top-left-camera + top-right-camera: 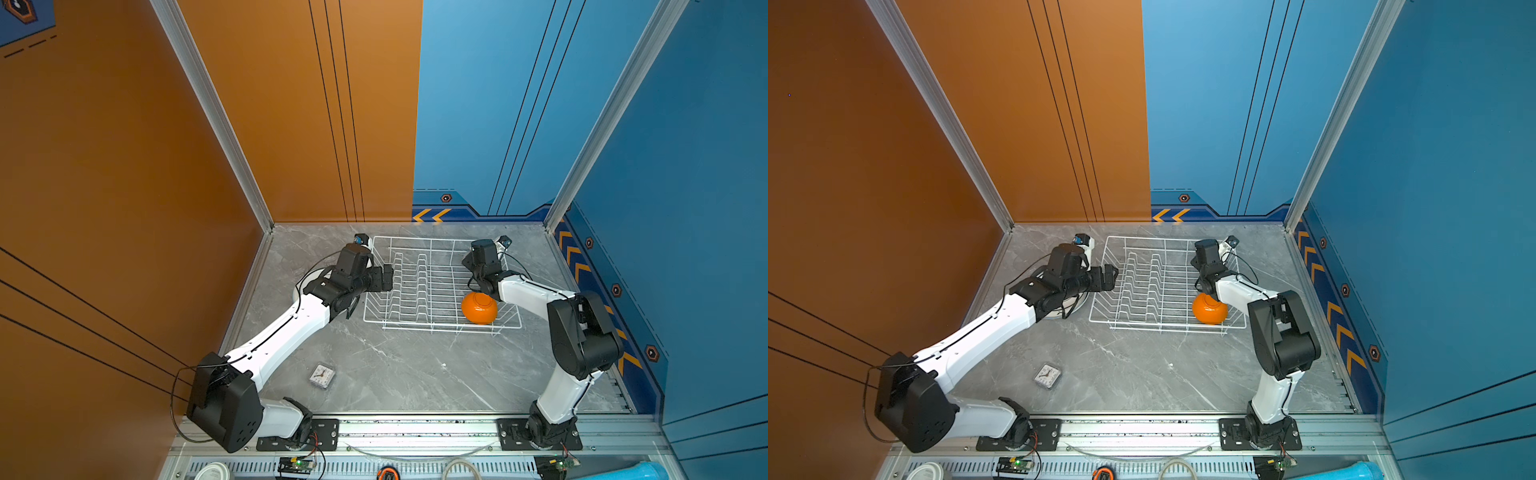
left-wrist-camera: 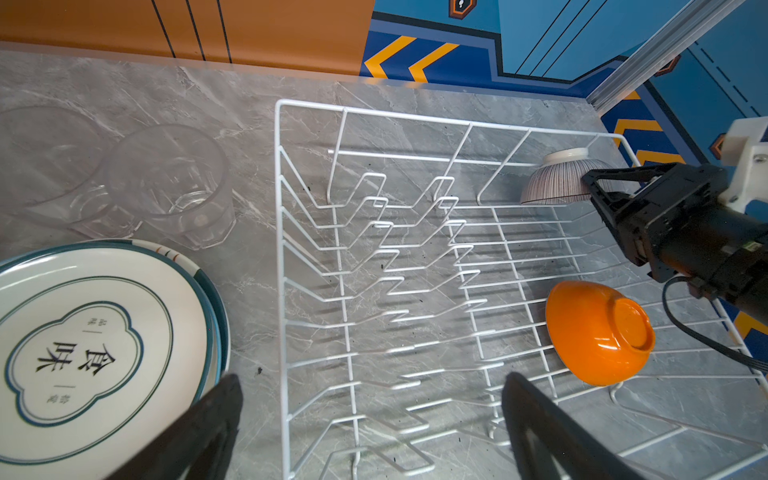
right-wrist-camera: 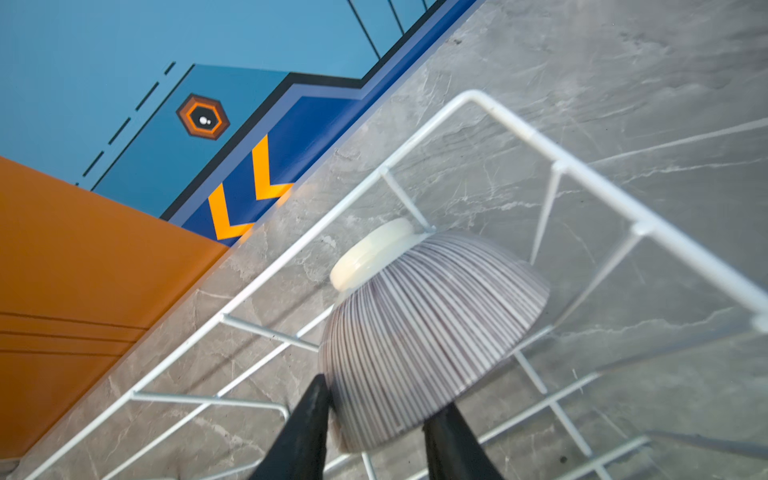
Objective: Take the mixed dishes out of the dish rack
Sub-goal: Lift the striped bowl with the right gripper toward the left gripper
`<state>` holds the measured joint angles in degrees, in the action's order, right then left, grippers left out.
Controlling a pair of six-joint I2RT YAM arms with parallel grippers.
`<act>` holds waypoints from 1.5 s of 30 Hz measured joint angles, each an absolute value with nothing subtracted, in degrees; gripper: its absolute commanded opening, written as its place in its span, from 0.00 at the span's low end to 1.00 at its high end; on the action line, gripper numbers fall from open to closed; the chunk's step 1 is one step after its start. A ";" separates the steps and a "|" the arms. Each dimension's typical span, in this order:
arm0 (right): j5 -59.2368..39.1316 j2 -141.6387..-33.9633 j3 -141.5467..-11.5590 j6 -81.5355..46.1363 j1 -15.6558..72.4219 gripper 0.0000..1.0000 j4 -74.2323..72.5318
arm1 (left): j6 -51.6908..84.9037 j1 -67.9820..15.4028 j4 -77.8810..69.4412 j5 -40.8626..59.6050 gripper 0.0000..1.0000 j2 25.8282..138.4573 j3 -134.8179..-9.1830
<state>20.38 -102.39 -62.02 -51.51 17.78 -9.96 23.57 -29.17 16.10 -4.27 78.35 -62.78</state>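
Grey marble tabletop (image 1: 395, 365), orange wall (image 1: 291, 104), blue wall (image 1: 478, 104); my left gripper (image 2: 372, 380) gapes empty, my right gripper (image 3: 384, 395) straddles the rim of a blurred ribbed bowl (image 3: 432, 324), not yet gripping.

The dish rack (image 1: 417, 286) is white, the orange bowl (image 2: 594, 332) plain, the striped bowl (image 3: 432, 332) dark-lined white, the surface (image 1: 395, 365) veined grey.

ok so the dish rack (image 1: 419, 286) is sitting toward the bench's (image 1: 395, 374) back edge, a bit right of middle. The front bowl (image 1: 479, 307) is lying in the rack's front right corner and the back bowl (image 2: 557, 178) in its back right corner. The plates (image 2: 91, 345) are sitting stacked on the bench just left of the rack, with the tumblers (image 2: 174, 183) standing behind them. The clock (image 1: 322, 376) is lying near the front edge, left of middle.
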 measured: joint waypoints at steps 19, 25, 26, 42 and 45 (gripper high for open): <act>17.98 -108.99 -63.86 -57.89 16.25 0.42 -16.10 | 23.42 -28.77 16.51 -3.81 0.98 78.56 -62.81; 16.73 -109.19 -65.52 -57.17 16.56 0.23 -17.82 | 23.42 -28.77 16.58 -3.81 0.98 78.56 -62.81; 16.95 -109.08 -65.73 -56.62 16.67 0.22 -17.54 | 23.42 -28.77 16.58 -3.81 0.98 78.56 -62.81; 15.31 -105.93 -66.59 -51.55 17.63 0.00 -8.91 | 23.44 -28.77 16.60 -3.75 0.98 78.56 -62.81; 13.93 -105.27 -67.51 -50.81 17.69 0.00 -7.11 | 23.44 -28.77 16.60 -3.46 0.98 78.56 -62.81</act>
